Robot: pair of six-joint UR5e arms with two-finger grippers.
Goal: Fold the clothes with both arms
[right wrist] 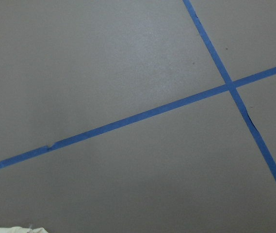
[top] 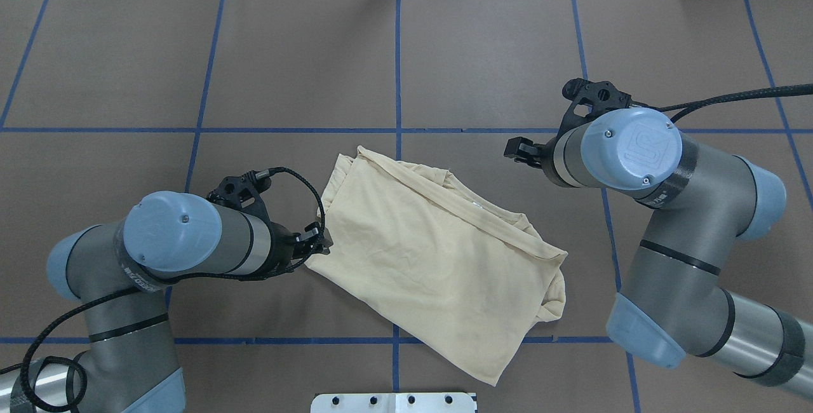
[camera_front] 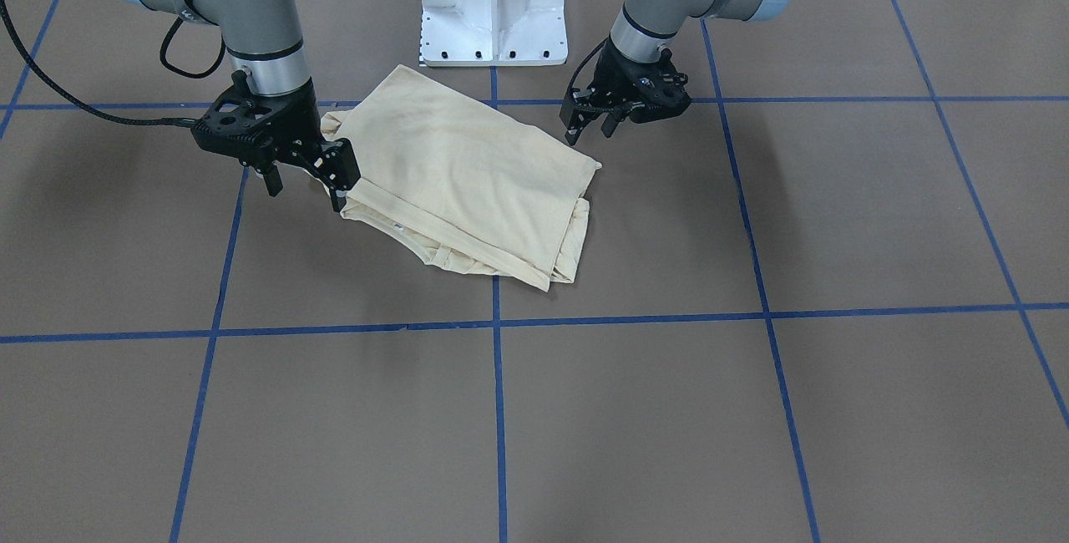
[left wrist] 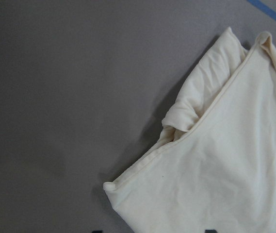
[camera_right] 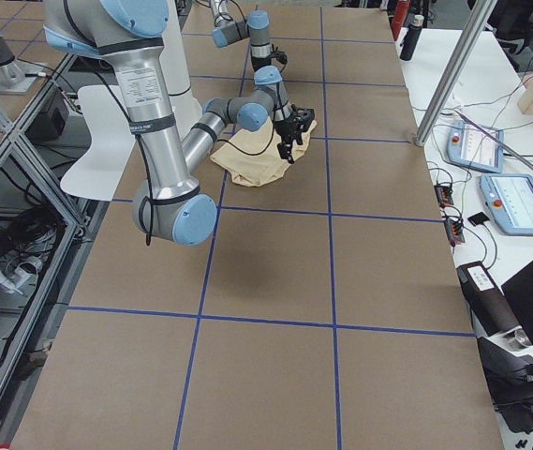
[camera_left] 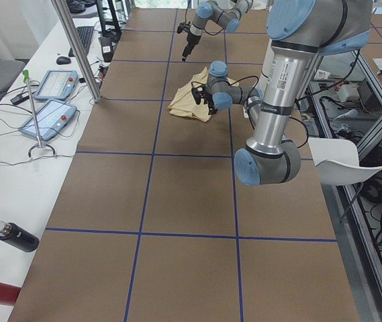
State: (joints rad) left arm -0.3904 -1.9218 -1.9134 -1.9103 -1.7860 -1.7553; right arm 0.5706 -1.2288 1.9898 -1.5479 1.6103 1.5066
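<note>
Front view: folded shirt (camera_front: 468, 175) lies mid-worktop (camera_front: 752, 443), toward the robot-side edge. Jaws released and empty on right gripper (camera_front: 306, 192) and left gripper (camera_front: 587, 136). Overhead: left sits by shirt's corner, right clear. Next grasp should pinch all layers, lift evenly.

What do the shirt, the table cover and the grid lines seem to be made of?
Shirt: thin, soft matte knit, likely cotton jersey; it drapes and creases finely.
Table cover: probably brown paper, matte and flat.
Grid lines: blue adhesive tape, nicked in spots.
</note>
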